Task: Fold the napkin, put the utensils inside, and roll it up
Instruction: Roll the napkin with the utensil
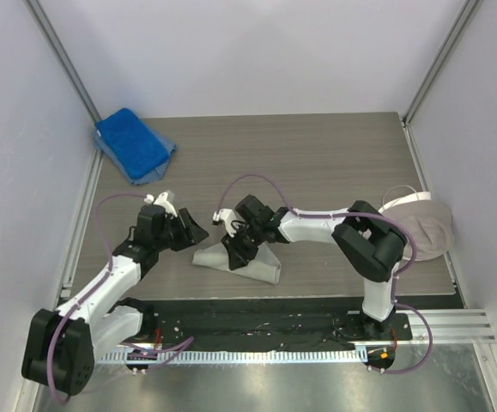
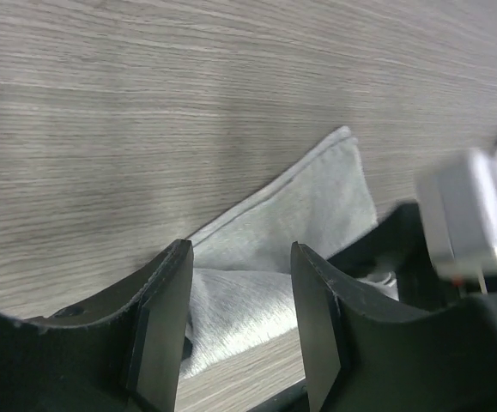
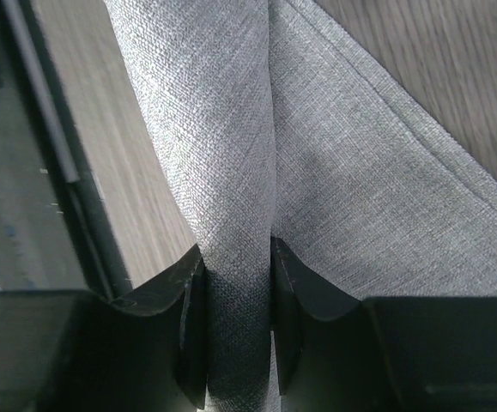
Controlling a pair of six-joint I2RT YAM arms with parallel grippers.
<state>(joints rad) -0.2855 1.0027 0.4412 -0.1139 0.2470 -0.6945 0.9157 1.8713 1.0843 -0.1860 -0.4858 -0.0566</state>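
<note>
While a blue towel lies far left on the tabletop, the left hand is seen spread and empty beside the napkin at centre, a raised fold of it pinched by the right hand, beige cloth far right.

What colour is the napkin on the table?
The napkin is light grey, plain weave; right wrist view shows it best.

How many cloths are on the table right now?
3: grey napkin near centre, pinched by the right gripper; blue towel in the far left corner; beige cloth at the right edge. None seems hidden.
</note>
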